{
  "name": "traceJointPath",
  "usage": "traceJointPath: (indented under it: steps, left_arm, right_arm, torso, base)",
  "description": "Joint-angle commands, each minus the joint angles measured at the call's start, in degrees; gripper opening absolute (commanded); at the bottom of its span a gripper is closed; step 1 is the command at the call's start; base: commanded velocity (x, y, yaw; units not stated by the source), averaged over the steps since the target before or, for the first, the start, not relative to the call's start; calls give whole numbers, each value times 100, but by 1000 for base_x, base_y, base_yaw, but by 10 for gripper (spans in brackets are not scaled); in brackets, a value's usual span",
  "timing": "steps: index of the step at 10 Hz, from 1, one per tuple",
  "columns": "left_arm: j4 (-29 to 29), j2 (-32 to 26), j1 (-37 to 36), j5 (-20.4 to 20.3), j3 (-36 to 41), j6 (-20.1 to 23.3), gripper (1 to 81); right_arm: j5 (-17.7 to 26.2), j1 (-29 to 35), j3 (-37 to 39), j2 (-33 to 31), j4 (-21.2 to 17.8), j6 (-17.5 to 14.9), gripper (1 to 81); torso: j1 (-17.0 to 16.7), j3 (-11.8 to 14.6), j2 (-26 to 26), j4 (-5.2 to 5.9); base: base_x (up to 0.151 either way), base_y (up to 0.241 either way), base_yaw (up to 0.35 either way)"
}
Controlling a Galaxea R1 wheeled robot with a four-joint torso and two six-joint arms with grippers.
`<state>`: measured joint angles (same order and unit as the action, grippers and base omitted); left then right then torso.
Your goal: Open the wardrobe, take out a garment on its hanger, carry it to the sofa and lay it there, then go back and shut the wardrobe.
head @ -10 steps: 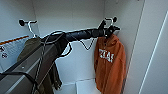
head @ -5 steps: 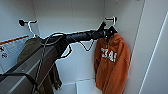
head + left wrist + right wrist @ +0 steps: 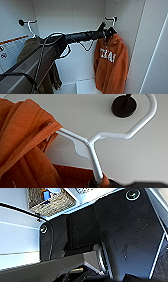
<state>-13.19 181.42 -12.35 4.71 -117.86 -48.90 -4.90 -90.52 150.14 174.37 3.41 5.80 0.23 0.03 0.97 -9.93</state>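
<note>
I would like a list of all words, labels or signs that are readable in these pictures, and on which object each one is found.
"TEXAS" in white block letters, partly creased and blurred, on the chest of the orange garment hanging in the wardrobe.
White sign with an orange stripe at the left edge of the head view: round symbols and small lines of text, too blurred to read.
Left wrist and right wrist views: no readable text.

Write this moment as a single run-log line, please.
stage: reaching into wardrobe | left gripper: at hanger of orange hoodie | olive jacket: hanging apart
</note>
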Motion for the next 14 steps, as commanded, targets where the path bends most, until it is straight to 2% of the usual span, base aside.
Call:
traceJointPath:
  steps: [1,4,5,6,7,8,9,10,11,14]
  left_arm:
    - [168,-210,-1484,-365,341,205,10]
    - [141,-580,-1801,-356,747,161,10]
    - [141,-633,-1845,-339,755,161,10]
    - [141,-668,-1898,-304,755,161,10]
    - [141,-694,-1941,-286,755,161,10]
    - [141,-729,-1942,-277,790,161,10]
    - [150,-800,-1950,-268,861,161,10]
    - [159,-905,-1942,-268,957,161,10]
    - [159,-1054,-1933,-224,1106,161,10]
    - [203,-1468,-1819,-224,1764,161,10]
  right_arm:
    - [279,231,-47,39,-25,-27,811]
    - [279,248,-47,-5,-34,-27,811]
    - [270,248,-38,-5,-16,-27,811]
    - [244,248,-47,-14,1,-27,811]
    - [218,266,-47,-5,1,-27,811]
    - [218,283,-47,-5,1,-27,811]
    - [218,283,-47,-5,-16,-27,811]
    - [218,283,-47,-5,1,-27,811]
    - [218,283,-47,3,1,-27,811]
    - [209,284,-47,21,10,-27,811]
  torso:
    - [0,0,0,0]
    - [2,-2,0,0]
    - [4,-2,-2,351]
    - [4,-3,-2,567]
    - [4,-3,-2,647]
    - [4,-3,-2,251]
    - [2,-3,-2,424]
    - [2,-3,-2,548]
    - [4,-3,-2,601]
    - [4,-3,-2,599]
  base:
    - [0,0,0]
    - [0,0,0]
    - [0,0,0]
    - [0,0,0]
    - [0,0,0]
    - [0,0,0]
    - [0,0,0]
    - [0,0,0]
    - [0,0,0]
    - [0,0,0]
